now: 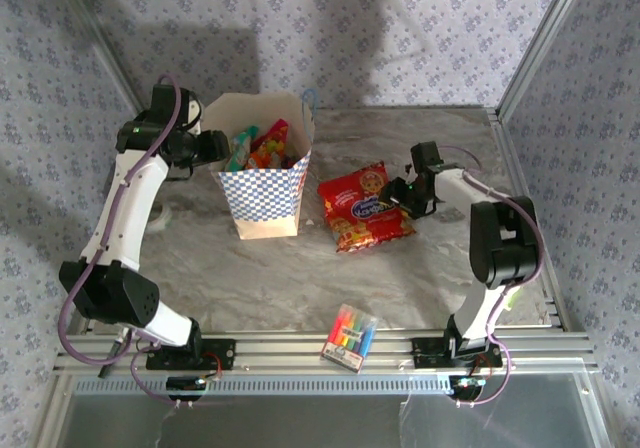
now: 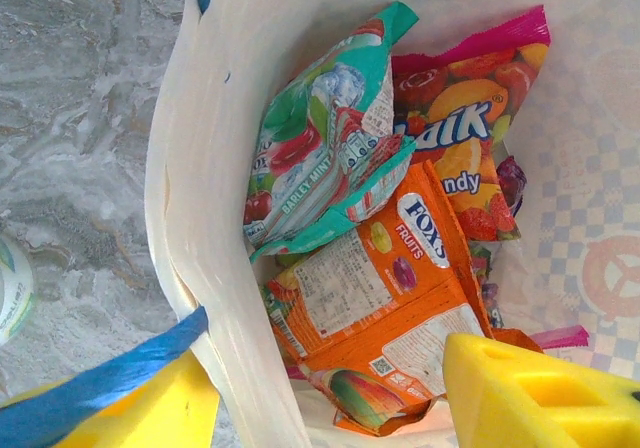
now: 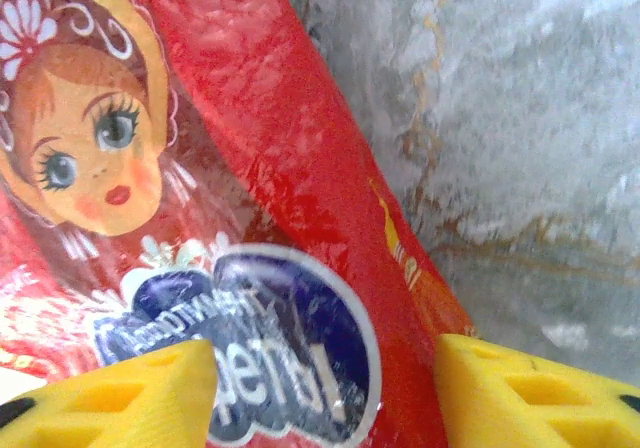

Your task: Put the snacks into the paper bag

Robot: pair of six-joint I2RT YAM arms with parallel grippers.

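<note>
1. The red cookie bag [image 1: 366, 206], shiny and printed with a girl's face, lies flat just right of the paper bag [image 1: 262, 196], with bare table [image 1: 300, 278] on its near side.
2. The right gripper [image 1: 410, 194] straddles its right edge; it is not pinching.
3. The left gripper [image 1: 216, 146] is released, astride the paper bag's left rim.

Red cookie bag [image 1: 366, 208], blue-white checkered tan paper bag [image 1: 265, 196], grey marbled table [image 1: 300, 278]

One paper bag [image 1: 265, 203], at least four snacks [image 2: 330, 118], one marker pack [image 1: 349, 336].
</note>
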